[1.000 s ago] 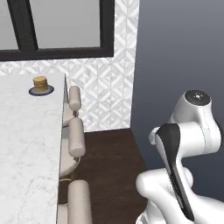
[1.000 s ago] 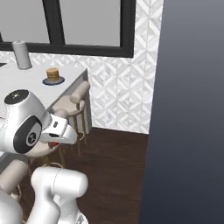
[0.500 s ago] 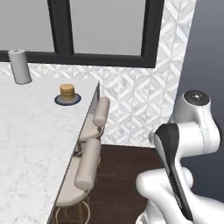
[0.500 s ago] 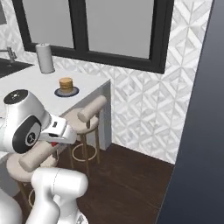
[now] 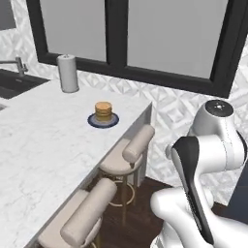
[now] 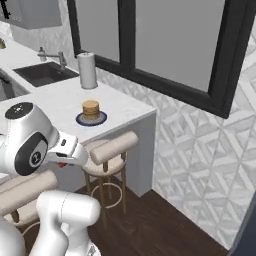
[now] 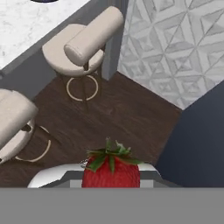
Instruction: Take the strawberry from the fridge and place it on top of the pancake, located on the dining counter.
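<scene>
Carrying step: gripper (image 7: 111,181) clamping strawberry (image 7: 110,171); next, reaching over counter (image 5: 43,145) to pancake (image 5: 103,111).

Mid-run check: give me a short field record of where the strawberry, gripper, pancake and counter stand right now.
strawberry: red, green leaves up, at the gripper tips in the hand view
gripper: shut on the strawberry
pancake: tan stack on a blue-rimmed plate
plate: near the counter's far corner
counter: white marble, stools tucked along its edge
paper towel roll: upright beyond the plate, by the window
placing: not yet done
</scene>
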